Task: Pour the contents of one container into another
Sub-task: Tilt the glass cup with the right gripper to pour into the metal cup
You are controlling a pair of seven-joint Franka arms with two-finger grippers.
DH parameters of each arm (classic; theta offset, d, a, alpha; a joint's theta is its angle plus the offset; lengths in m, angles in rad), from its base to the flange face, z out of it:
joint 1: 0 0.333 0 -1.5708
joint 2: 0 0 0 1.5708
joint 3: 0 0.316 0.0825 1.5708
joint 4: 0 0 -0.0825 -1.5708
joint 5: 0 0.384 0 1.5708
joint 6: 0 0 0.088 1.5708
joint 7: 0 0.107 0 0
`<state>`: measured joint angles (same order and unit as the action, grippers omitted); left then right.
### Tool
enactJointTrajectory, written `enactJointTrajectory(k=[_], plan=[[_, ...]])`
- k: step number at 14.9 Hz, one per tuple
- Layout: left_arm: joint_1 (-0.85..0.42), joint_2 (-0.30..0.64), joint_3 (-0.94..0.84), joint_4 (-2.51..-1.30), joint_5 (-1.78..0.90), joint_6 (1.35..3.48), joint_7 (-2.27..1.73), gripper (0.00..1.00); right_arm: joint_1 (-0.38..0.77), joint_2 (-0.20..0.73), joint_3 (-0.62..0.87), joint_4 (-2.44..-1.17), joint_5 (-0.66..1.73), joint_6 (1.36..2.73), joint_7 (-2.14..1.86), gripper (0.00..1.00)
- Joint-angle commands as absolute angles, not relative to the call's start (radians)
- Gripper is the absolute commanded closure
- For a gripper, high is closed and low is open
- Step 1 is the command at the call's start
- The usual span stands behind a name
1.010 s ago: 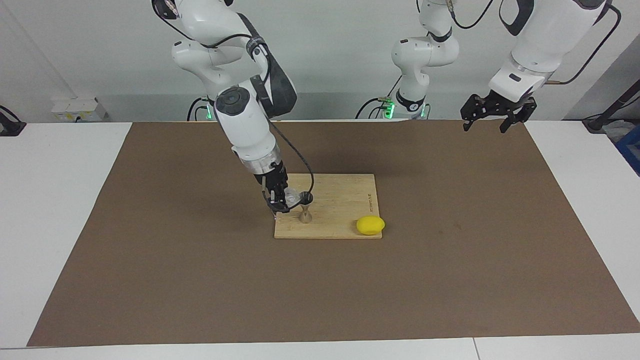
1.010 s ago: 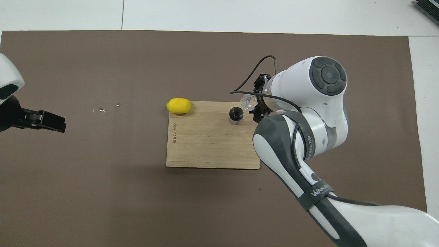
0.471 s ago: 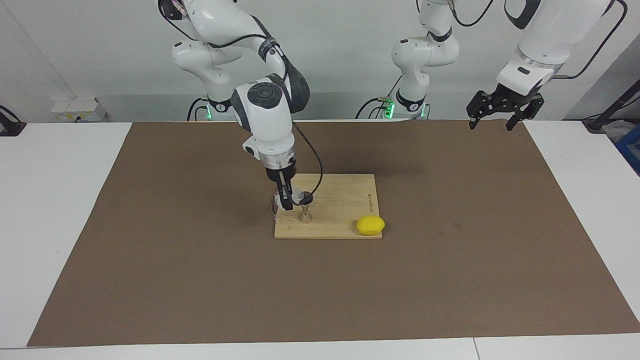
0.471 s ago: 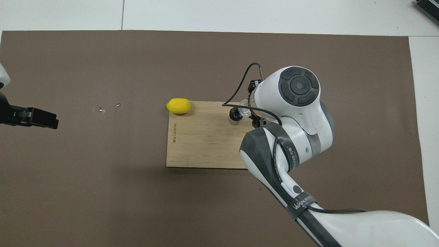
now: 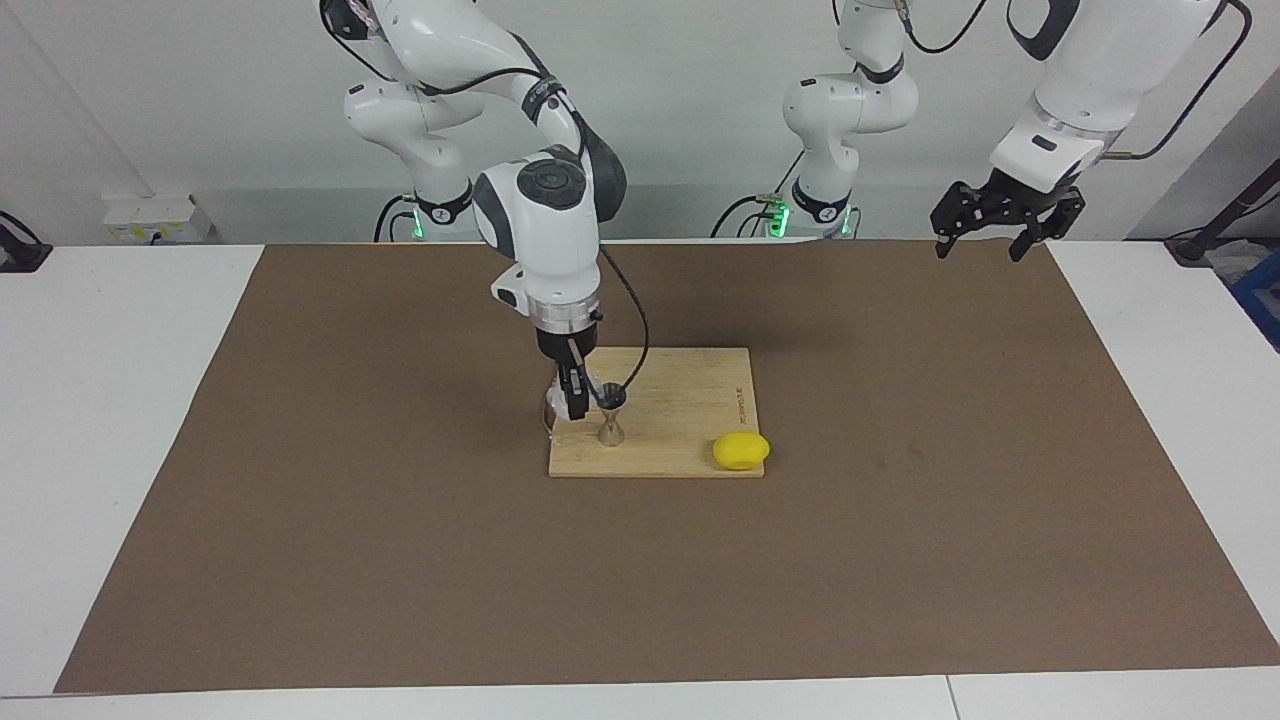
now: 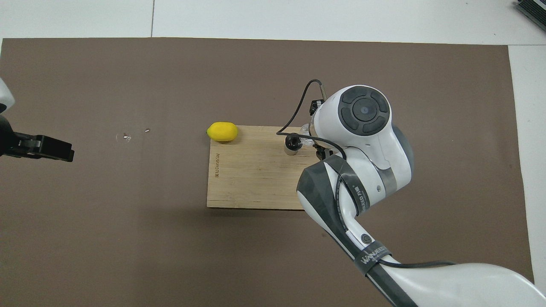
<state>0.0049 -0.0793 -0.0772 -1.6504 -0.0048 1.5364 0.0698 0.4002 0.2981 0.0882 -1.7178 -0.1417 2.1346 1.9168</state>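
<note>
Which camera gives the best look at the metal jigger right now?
The facing view: the jigger shows its whole hourglass shape, standing on the cutting board. The overhead view shows only its dark mouth.

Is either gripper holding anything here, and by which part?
The right gripper is shut on the glass tumbler, gripping its side wall, next to the jigger on the cutting board. The left gripper is open and holds nothing.

R arm bent down, wrist vertical, right pincer (image 5: 575,400) clamped tight. L arm waits raised, left pincer (image 5: 1000,222) fingers spread wide.
</note>
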Motion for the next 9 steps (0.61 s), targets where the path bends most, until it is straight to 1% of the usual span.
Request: enactJointTrajectory(k=[1,3,9], plan=[[0.005,-0.1,-0.071,-1.669,-0.014,1.529,0.081,0.0,0.413,0.305,0.095,-1.695,-0.19,2.112,1.933,1.0],[0.003,-0.1,-0.071,-1.669,-0.014,1.529,0.081,0.0,0.426,0.305,0.095,-1.695,-0.253,2.102,1.931,1.0],[0.005,-0.1,-0.071,-1.669,-0.014,1.529,0.081,0.0,0.445,0.301,0.095,-1.695,-0.33,2.1,1.928,1.0]])
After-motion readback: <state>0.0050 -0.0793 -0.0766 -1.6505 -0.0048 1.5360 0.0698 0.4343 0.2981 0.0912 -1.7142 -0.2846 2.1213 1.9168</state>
